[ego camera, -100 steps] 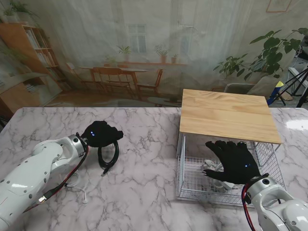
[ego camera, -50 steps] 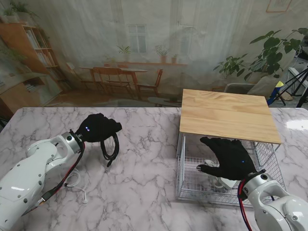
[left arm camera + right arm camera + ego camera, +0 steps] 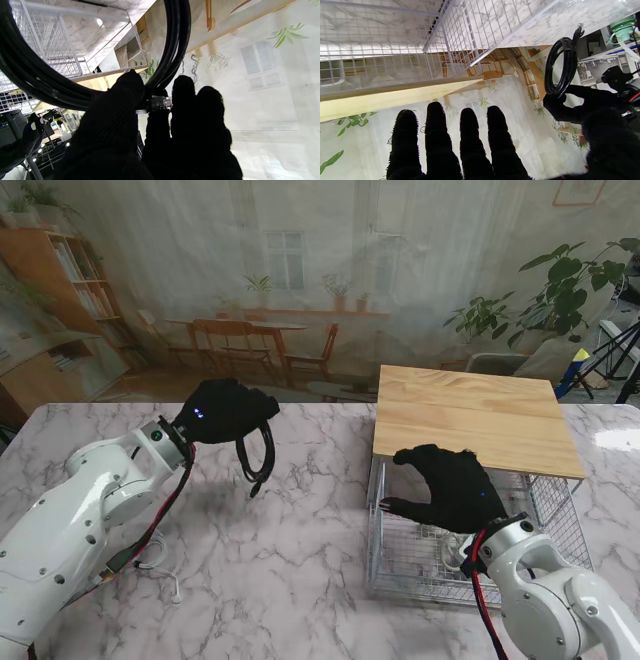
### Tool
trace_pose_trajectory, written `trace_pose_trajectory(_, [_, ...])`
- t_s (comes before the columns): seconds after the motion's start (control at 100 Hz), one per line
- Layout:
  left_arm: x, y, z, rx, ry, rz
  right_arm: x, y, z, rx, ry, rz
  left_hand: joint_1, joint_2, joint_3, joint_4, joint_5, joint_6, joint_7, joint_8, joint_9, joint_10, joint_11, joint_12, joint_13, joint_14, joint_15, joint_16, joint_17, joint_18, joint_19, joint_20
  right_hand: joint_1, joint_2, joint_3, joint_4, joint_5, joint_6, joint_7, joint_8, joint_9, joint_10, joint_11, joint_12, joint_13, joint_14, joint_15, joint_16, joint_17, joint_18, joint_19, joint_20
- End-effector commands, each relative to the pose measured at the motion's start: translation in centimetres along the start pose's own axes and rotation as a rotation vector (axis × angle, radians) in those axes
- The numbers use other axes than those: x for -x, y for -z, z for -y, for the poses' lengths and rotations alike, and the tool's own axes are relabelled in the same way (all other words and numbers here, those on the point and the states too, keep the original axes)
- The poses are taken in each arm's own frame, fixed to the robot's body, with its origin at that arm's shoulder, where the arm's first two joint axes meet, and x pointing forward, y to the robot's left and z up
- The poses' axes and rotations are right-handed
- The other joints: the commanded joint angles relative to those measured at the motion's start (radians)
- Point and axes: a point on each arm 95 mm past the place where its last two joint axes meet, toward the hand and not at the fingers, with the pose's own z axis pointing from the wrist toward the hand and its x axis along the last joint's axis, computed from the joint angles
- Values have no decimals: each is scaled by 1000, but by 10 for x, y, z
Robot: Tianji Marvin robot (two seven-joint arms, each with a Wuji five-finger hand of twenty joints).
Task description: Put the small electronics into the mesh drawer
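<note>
While the left hand [image 3: 228,410] grips the black cable coil [image 3: 257,457] clear of the table, the drawer [image 3: 400,565] lies well to its right, where the right hand [image 3: 447,485] hovers over it empty, fingers spread. Carry the coil level across; that hand should probably come to meet it and take it.

From the left wrist, fingers [image 3: 183,100] pinch the coil [image 3: 42,80] at its plug.

From the right wrist, straight fingers [image 3: 468,135] hold nothing.
</note>
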Motion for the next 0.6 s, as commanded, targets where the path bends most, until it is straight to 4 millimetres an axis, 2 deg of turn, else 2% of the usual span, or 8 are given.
trace_pose_trajectory(0.0, [-3, -20, 24, -44, -12, -16, -5, -5, -3, -2, -8, -12, 52, 47, 131, 61, 49, -17, 74, 35, 18, -9, 32, 24, 40, 25, 51, 17, 1, -90, 19, 31, -46, 3, 15, -22, -19, 40, -69, -25, -43, 23, -19, -4, 1, 26, -57, -22, -22, 26, -21, -10])
trace_pose_trajectory(0.07, [-5, -31, 33, -51, 0, -25, -10, -9, -5, 0, -5, -24, 54, 50, 127, 58, 48, -16, 73, 37, 16, -7, 31, 24, 38, 24, 48, 17, 0, -92, 16, 30, -58, -2, 25, -22, -44, 67, -189, -88, -54, 33, -19, -5, 0, 29, -53, -32, -25, 29, -28, -6])
trace_pose_trajectory(0.17, [-9, -44, 44, -58, 12, -36, -18, -16, -9, 6, -8, -30, 56, 52, 124, 57, 45, -15, 71, 39, 15, -7, 30, 25, 38, 23, 46, 17, -1, -90, 14, 30, -75, -7, 31, -26, -38, 101, -248, -118, -82, 55, -30, -9, -9, 37, -58, -41, -28, 31, -36, -7])
trace_pose_trajectory(0.22, [-11, -50, 49, -63, 16, -40, -22, -21, -10, 21, -23, -26, 57, 52, 123, 57, 45, -15, 70, 40, 15, -6, 31, 26, 39, 22, 46, 18, -1, -89, 14, 31, -81, -21, 31, -28, 2, 115, -240, -116, -99, 70, -30, -8, -16, 46, -60, -44, -30, 33, -36, -6])
trace_pose_trajectory(0.33, [-17, -61, 57, -70, 32, -48, -31, -32, -11, 47, -46, -19, 58, 53, 123, 61, 45, -14, 68, 43, 13, -5, 33, 31, 41, 21, 47, 20, 2, -89, 16, 32, -136, -39, 52, -38, 42, 125, -244, -116, -144, 76, -25, -2, -33, 46, -65, -55, -44, 40, -35, -4])
trace_pose_trajectory(0.38, [-20, -65, 60, -72, 39, -54, -35, -37, -11, 49, -59, -16, 58, 53, 123, 62, 45, -14, 68, 43, 12, -4, 33, 31, 42, 21, 48, 20, 3, -89, 16, 33, -150, -44, 56, -40, 45, 130, -243, -113, -157, 77, -31, -4, -39, 46, -68, -57, -48, 44, -36, -4])
trace_pose_trajectory(0.42, [-23, -69, 62, -73, 43, -58, -38, -42, -11, 54, -67, -12, 57, 54, 124, 63, 45, -14, 68, 44, 11, -3, 33, 32, 42, 20, 48, 20, 4, -90, 17, 33, -172, -55, 93, -45, 50, 136, -241, -101, -162, 80, -38, -9, -39, 49, -68, -66, -51, 48, -35, -4])
trace_pose_trajectory(0.59, [-31, -81, 69, -78, 65, -76, -44, -62, -10, 64, -84, 34, 56, 54, 124, 65, 42, -10, 66, 48, 11, -2, 34, 33, 42, 19, 48, 18, 5, -91, 17, 34, -209, -42, 101, -52, 16, 175, -280, -109, -194, 96, -67, -32, -50, 61, -85, -100, -67, 68, -48, -10])
